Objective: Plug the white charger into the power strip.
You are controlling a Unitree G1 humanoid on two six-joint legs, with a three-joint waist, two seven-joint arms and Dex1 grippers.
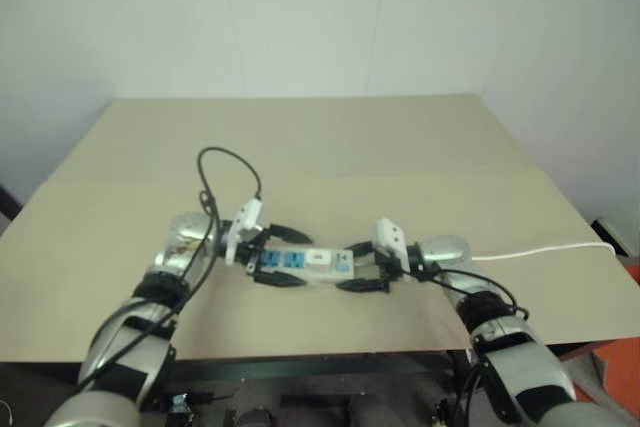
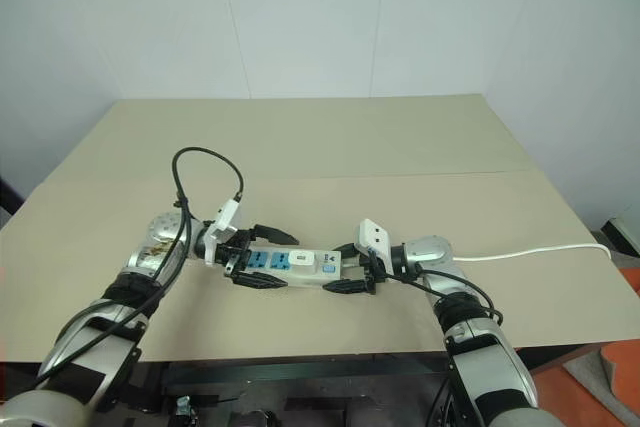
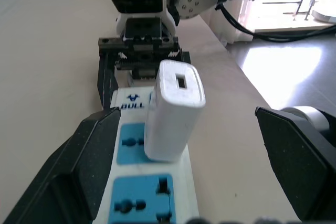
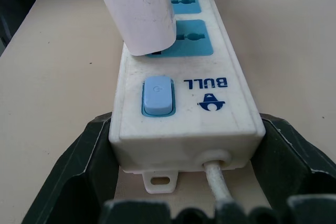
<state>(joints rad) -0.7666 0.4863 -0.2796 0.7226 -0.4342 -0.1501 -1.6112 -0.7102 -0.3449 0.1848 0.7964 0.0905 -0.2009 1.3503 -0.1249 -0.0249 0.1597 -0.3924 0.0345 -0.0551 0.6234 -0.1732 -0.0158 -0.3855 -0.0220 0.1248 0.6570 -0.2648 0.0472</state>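
— So where does your small white rectangular charger block [image 3: 173, 109] sit?

— Upright in a blue socket of the long white plastic power strip [image 2: 288, 265], beside its switch end. That bar's long axis runs straight between your two grippers.

— Which is nearer?

— The left gripper [image 3: 194, 156]: its black fingers stand spread on either side of the charger, touching nothing. The right gripper [image 4: 184, 156] is clamped on the corded end.

— And around?

— A tan tabletop [image 1: 330, 142], with white walls behind.

The power strip [image 4: 186, 111] bears one blue printed brand — "BULL", with a small bull-head logo — just beside its pale blue switch [image 4: 157, 95], at the cord end.
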